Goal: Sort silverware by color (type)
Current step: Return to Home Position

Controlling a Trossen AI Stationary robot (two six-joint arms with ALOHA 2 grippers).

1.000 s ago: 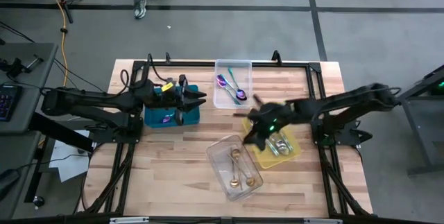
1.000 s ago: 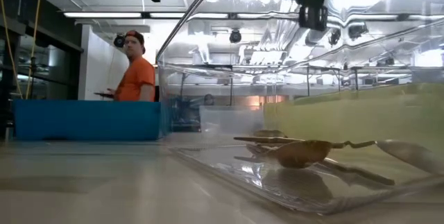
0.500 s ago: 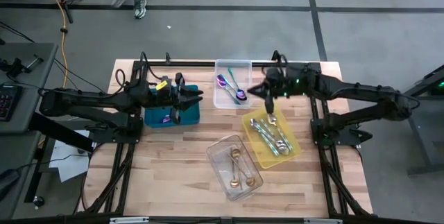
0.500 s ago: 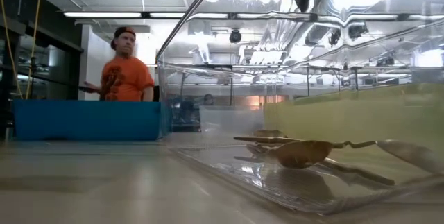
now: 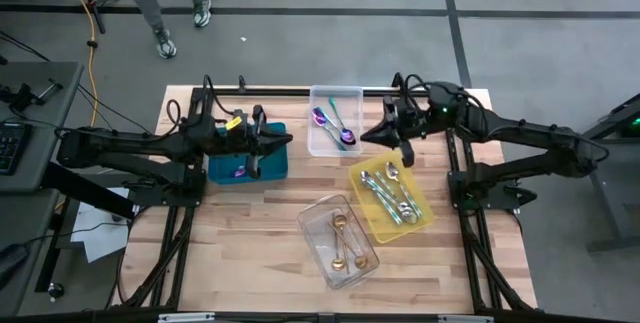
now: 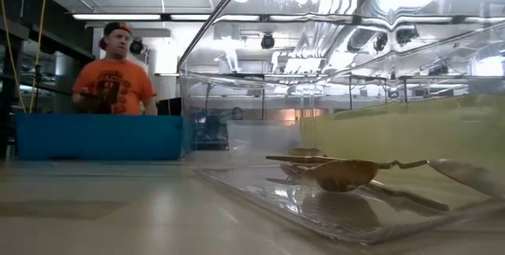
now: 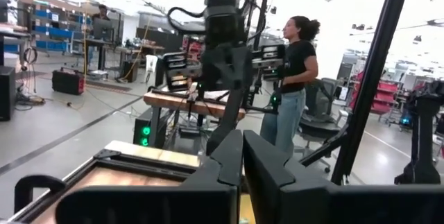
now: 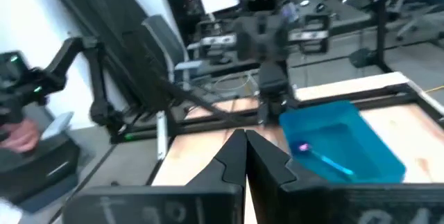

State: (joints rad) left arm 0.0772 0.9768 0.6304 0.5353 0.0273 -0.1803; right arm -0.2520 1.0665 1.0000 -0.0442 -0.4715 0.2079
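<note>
1. Wooden surface (image 5: 250,233): holds four trays.
2. Transparent bin (image 5: 312,219), nearest the front edge: gold spoons (image 5: 340,243).
3. Yellow tray (image 5: 428,219), just beside it: silver spoons and forks (image 5: 393,195).
4. White bin (image 5: 335,95), at the back: two iridescent spoons, one violet, one teal-handled.
5. Teal tray (image 5: 276,168): one teal-handled piece (image 5: 241,172).
6. Left gripper (image 5: 288,144): over the teal tray, fingers clenched, empty.
7. Right gripper (image 5: 366,136): beside the white bin, fingers clenched, empty.
8. Room: grey floor; person in orange shirt (image 6: 114,85).

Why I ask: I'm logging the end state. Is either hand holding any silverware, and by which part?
Nothing is held. The left hand and the right hand each show fingers shut together with nothing between them.
</note>
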